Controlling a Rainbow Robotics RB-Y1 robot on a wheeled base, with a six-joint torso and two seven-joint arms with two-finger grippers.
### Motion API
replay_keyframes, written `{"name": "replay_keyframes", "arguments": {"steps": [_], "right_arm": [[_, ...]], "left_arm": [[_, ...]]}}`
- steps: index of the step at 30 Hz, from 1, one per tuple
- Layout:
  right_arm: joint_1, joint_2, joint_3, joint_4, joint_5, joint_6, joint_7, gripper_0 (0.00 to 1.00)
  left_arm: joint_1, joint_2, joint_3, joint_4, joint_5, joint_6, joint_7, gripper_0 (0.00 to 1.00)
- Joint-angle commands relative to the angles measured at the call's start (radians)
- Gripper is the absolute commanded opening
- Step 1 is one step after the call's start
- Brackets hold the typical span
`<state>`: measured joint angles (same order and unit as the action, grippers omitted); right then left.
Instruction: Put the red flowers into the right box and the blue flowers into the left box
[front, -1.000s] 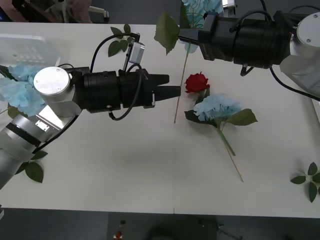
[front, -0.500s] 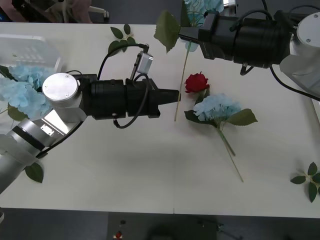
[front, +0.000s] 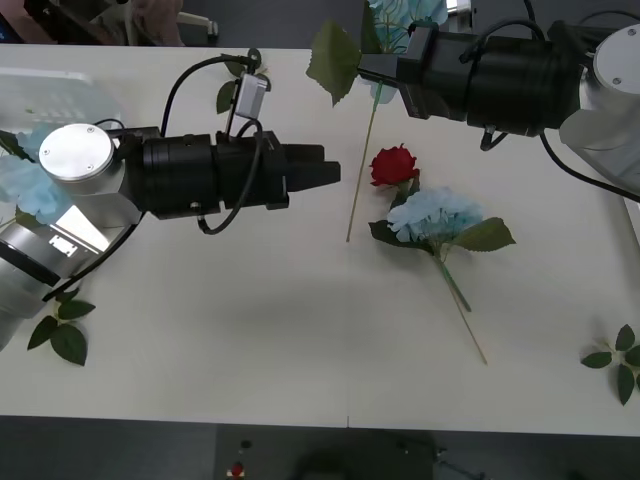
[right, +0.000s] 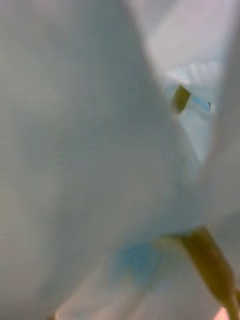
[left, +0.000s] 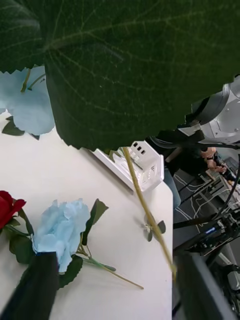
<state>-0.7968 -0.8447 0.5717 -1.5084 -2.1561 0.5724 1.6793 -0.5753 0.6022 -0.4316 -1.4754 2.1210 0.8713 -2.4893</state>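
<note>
Pulling back toward my left, my left gripper (front: 328, 175) has opened its fingers and hangs empty above the table (front: 250, 340), short of the long stem beside it. Nearest lie a blue flower (front: 435, 215) and, touching it, a red flower (front: 393, 165); both look light and floppy, so I'd pinch the thin stem just under the head. Farther off, my right gripper (front: 368, 70) is clenched on another blue flower (front: 400, 12). The left box (front: 50, 90) sits far left.
</note>
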Motion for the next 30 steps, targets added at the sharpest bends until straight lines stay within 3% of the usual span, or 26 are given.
{"name": "replay_keyframes", "arguments": {"steps": [1,8,10,11,12,30], "right_arm": [[-0.027,0.009,-0.016,-0.012,0.007,-0.003,-0.035,0.0],[-0.027,0.007,-0.016,-0.012,0.009,-0.003,-0.032,0.0],[-0.028,0.009,-0.016,-0.012,0.009,-0.005,-0.032,0.0],[-0.028,0.007,-0.016,-0.012,0.009,-0.005,-0.033,0.0],[-0.028,0.007,-0.016,-0.012,0.009,-0.005,-0.032,0.0],[-0.028,0.007,-0.016,-0.016,0.009,-0.011,-0.036,0.0]], "left_arm": [[-0.031,-0.001,-0.009,-0.02,0.014,0.006,0.059,1.0],[-0.052,-0.082,-0.137,-0.02,0.014,-0.14,0.059,0.99],[-0.058,-0.091,-0.157,-0.02,0.008,-0.169,0.059,0.63],[-0.06,-0.096,-0.159,-0.02,-0.001,-0.172,0.059,0.36],[-0.06,-0.101,-0.159,-0.02,-0.007,-0.172,0.061,0.01],[-0.058,-0.068,-0.144,-0.028,0.007,-0.17,0.061,0.0]]}}
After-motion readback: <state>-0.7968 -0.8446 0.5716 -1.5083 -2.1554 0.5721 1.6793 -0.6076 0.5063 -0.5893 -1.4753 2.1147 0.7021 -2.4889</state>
